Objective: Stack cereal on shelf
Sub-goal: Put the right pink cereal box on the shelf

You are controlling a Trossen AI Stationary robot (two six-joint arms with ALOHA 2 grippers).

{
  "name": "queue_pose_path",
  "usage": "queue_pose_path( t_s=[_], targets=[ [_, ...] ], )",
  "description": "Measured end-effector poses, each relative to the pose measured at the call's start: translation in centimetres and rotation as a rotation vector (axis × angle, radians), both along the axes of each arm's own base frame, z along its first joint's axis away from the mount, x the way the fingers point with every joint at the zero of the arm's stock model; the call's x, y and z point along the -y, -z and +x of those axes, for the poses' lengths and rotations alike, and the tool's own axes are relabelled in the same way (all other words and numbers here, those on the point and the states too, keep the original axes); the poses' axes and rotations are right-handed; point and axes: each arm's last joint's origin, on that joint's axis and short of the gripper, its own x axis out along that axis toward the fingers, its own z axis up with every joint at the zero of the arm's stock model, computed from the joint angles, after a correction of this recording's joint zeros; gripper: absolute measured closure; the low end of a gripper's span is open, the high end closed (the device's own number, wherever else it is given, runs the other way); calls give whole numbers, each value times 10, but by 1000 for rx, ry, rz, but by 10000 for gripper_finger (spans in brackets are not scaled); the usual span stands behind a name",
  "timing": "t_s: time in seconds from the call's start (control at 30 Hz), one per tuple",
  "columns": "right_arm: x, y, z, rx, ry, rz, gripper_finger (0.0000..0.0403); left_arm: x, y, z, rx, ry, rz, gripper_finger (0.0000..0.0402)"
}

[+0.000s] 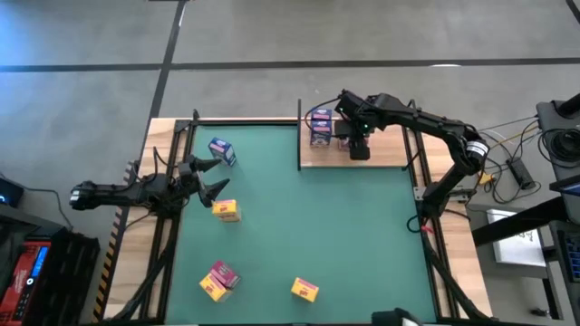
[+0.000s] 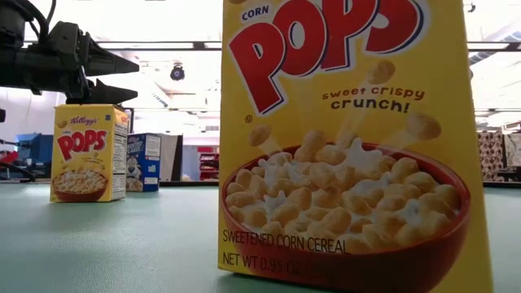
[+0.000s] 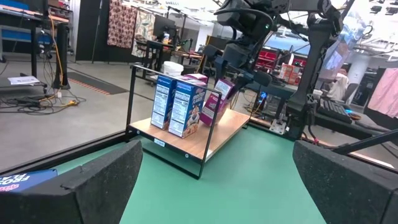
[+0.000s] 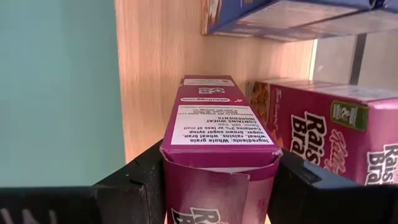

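The shelf (image 1: 381, 156) is a light-wood board with black posts at the mat's far right. Two blue cereal boxes (image 3: 177, 102) stand upright on it, with a magenta one (image 3: 196, 79) beside them. My right gripper (image 4: 217, 199) hangs over the shelf, shut on another magenta cereal box (image 3: 217, 99). My left gripper (image 1: 213, 177) waits open and level at the mat's left edge, between a blue box (image 1: 221, 151) and a yellow box (image 1: 227, 211) on the mat. My right gripper pinches the magenta box between its two fingers (image 4: 134, 186), one on each broad face, with the narrow ingredients panel (image 4: 217, 127) facing the wrist. The fingers slant down from above. The box is tilted over the shelf board; whether its lower end (image 3: 210, 117) touches the wood cannot be told.
More boxes lie on the green mat: a pink and yellow pair (image 1: 218, 279) near the left front, and a yellow Corn Pops box (image 1: 304, 289) at the front middle, which fills the low view (image 2: 350, 146). Another Raisin Bran box (image 4: 336, 134) lies beside the held one.
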Motion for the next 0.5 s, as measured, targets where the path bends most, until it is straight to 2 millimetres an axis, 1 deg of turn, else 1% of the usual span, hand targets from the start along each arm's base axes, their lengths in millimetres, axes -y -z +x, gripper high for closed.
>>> queue_pose_path(
  t_s=[0.3,0.5],
  targets=[
    [1,0,1,14,3,-7,214,0,0,0,0,0,0,2],
    [1,-1,1,16,4,-5,191,0,0,0,0,0,0,2]
  ],
)
